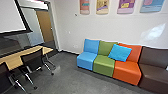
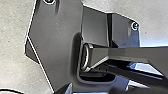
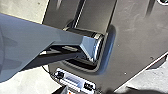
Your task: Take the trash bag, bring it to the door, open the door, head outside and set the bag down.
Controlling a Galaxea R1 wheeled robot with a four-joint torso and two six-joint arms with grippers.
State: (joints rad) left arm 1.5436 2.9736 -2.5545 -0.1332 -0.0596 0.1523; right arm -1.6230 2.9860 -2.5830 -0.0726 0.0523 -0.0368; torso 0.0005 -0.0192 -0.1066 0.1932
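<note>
A brown wooden door (image 1: 45, 26) stands past a dark-framed opening at the far left of the room in the head view. I cannot tell whether it is the task's door. In the left wrist view, dark parts of my left gripper (image 2: 87, 89) show beside the robot's plate and jointed bar. My right gripper (image 3: 92, 90) is likewise hard to make out against the robot's own dark plate in the right wrist view. Whether either one holds anything, I cannot tell.
Blue, green, orange and dark brown seats (image 1: 103, 65) line the wall at the right, a blue cushion (image 1: 120, 52) on them. A light wooden table (image 1: 21, 56) with black wheeled chairs (image 1: 33, 60) stands at the left. Grey floor (image 1: 62, 75) lies between.
</note>
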